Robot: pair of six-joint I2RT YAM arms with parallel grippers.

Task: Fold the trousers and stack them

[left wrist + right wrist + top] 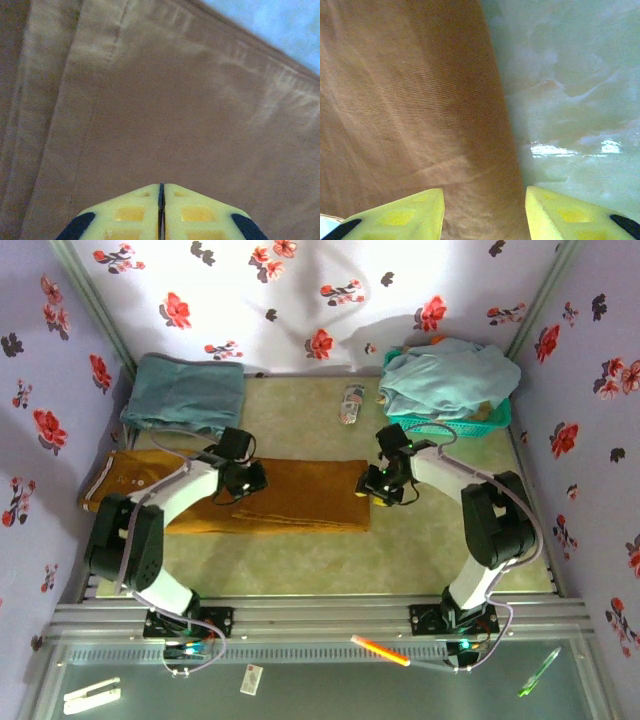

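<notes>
At the left of the worktop (300, 570), close to the side wall, lies the waist end of the trousers (300, 498). From there the ochre cloth runs flat to the right, its long axis straight across my view, and it looks doubled leg on leg. My left claw (245, 478) sits over the strip a little right of its middle, fingers pressed together with nothing between them in the wrist view (161, 210). My right claw (375, 486) is at the hem end, about half open, with the cloth's edge running between its fingers (405, 215) and bare worktop beyond. I judge the next fold carries the hems leftward toward the waist, so the right arm is nearer. A small packet (352, 403) behind the trousers carries print too small to read.
</notes>
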